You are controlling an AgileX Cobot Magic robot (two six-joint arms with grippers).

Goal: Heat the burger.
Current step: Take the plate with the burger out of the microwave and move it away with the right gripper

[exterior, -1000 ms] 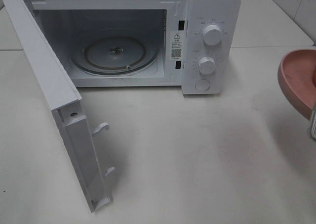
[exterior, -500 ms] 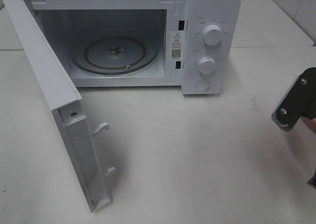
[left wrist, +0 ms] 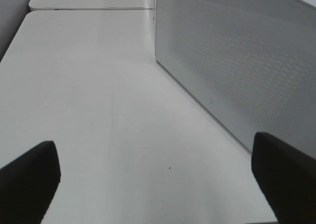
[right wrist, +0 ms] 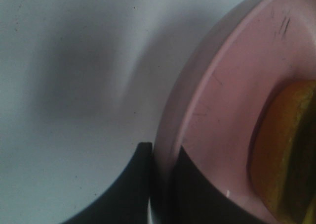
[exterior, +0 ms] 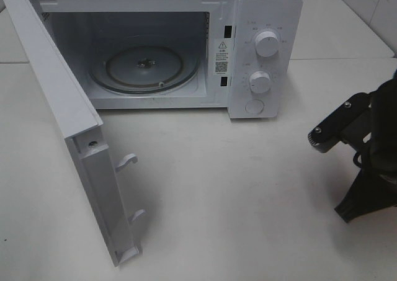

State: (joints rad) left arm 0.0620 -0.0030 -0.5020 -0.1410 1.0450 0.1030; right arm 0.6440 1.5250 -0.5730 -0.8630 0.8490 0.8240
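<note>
The right fingers (right wrist: 160, 184) are clamped on the rim of the pink plate (right wrist: 217, 100), one above and one below, so that the burger (right wrist: 291, 155) resting on it can be carried without being squeezed; the left fingers (left wrist: 29, 179) are spread wide and hold nothing beside the microwave's open door. One microwave (exterior: 186, 39) is seen on the desk (exterior: 236, 194), its door (exterior: 68, 126) swung fully open, presumably to admit the plate onto its single glass turntable (exterior: 146, 67). Two knobs (exterior: 267, 44) and one round button (exterior: 254, 106) are counted, with one burger on one plate.
</note>
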